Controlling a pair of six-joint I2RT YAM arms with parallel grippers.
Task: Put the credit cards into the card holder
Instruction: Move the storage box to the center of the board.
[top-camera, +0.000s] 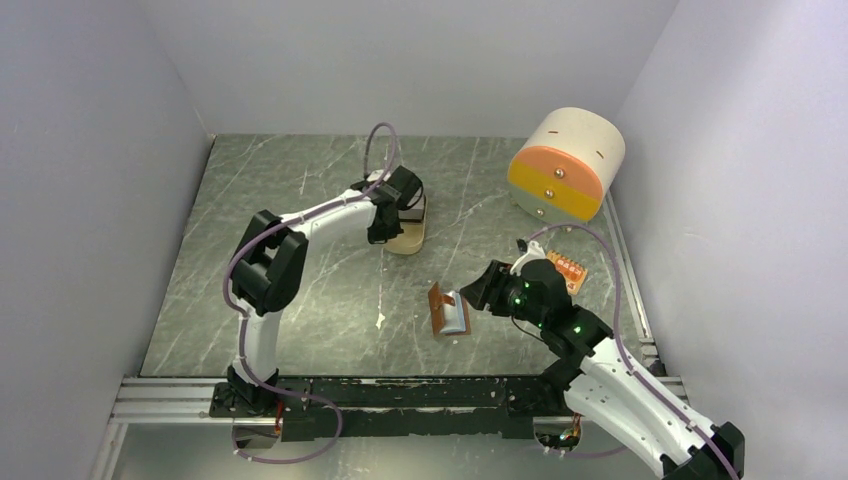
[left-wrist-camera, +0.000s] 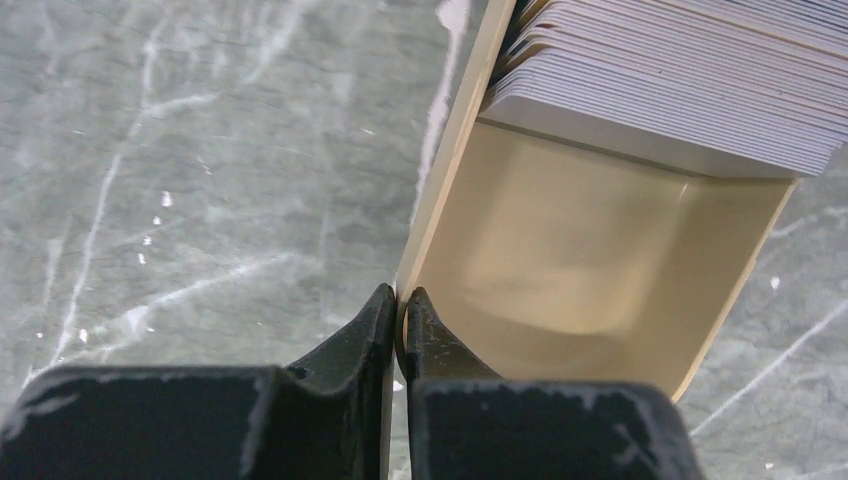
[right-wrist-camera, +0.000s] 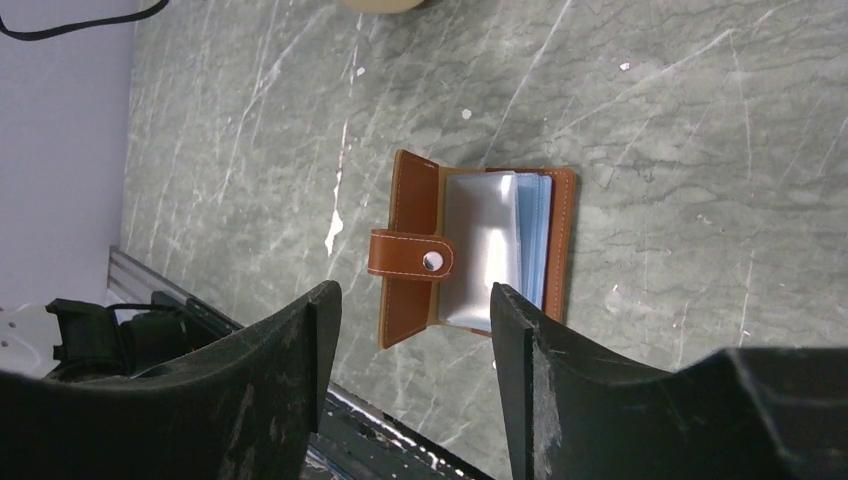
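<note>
I see a grey-green marbled surface (top-camera: 300, 290) veined with white, boxed by plain pale walls (top-camera: 80, 180) on three sides; a metal rail (top-camera: 160, 392) edges its near side.

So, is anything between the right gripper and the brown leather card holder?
Nothing visible does. The open right gripper points at the unfolded brown leather card holder, which lies framed between its fingers with nothing between them.

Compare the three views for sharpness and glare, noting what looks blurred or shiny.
Top view: even, soft light, the table sharp. Left wrist view: the cards crisp, the dish floor hazy with a pale sheen. Right wrist view: the wallet sharp, its clear sleeves glaring; the near fingers soft.
</note>
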